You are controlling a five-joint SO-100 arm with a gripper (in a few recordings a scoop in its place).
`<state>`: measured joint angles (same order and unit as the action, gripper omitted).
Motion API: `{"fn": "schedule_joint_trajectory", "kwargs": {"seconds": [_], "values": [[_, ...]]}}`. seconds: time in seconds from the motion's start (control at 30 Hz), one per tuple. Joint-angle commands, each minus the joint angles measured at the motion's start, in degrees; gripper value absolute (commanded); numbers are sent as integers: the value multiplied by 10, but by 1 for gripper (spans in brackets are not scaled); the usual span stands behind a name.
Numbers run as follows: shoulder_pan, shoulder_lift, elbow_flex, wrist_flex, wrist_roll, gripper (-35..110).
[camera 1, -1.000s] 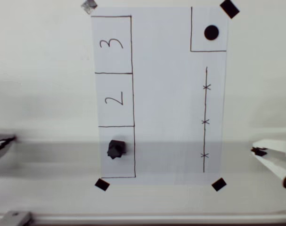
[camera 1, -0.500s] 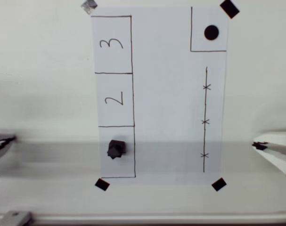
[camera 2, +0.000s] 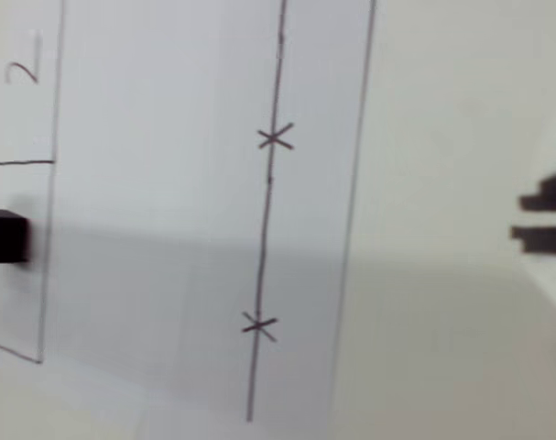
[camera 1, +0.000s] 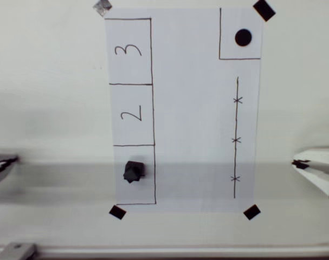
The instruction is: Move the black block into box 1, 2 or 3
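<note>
The black block (camera 1: 134, 171) sits inside the lowest of three adjoining drawn boxes (camera 1: 144, 190) on the white paper. No number shows in that box. The boxes marked 2 (camera 1: 131, 115) and 3 (camera 1: 128, 51) lie above it, with nothing in them. My white gripper (camera 1: 298, 163) is at the right edge of the overhead view, off the paper and far from the block, shut with nothing held. In the wrist view the block (camera 2: 5, 236) is at the left edge and the dark gripper tips (camera 2: 539, 220) at the right edge.
A drawn square with a black dot (camera 1: 243, 37) fills the paper's top right, above a line with three crosses (camera 1: 236, 140). Black tape squares (camera 1: 251, 212) pin three corners, and a grey piece the top left. A grey pointed object (camera 1: 1, 163) enters at the left edge, and a metal rail (camera 1: 153, 252) runs along the bottom.
My gripper has moved slightly up in the overhead view. The block has not moved.
</note>
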<state>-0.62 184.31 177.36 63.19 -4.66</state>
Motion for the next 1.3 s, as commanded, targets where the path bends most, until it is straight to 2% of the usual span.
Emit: {"fn": "schedule_joint_trajectory", "kwargs": {"seconds": [0.0, 0.33, 0.67, 1.27], "values": [[-3, 9, 6, 45, -14, 0], [-1, 9, 6, 132, -2, 0], [-1, 9, 6, 136, 37, 0], [-3, 9, 6, 136, 33, 0]]}}
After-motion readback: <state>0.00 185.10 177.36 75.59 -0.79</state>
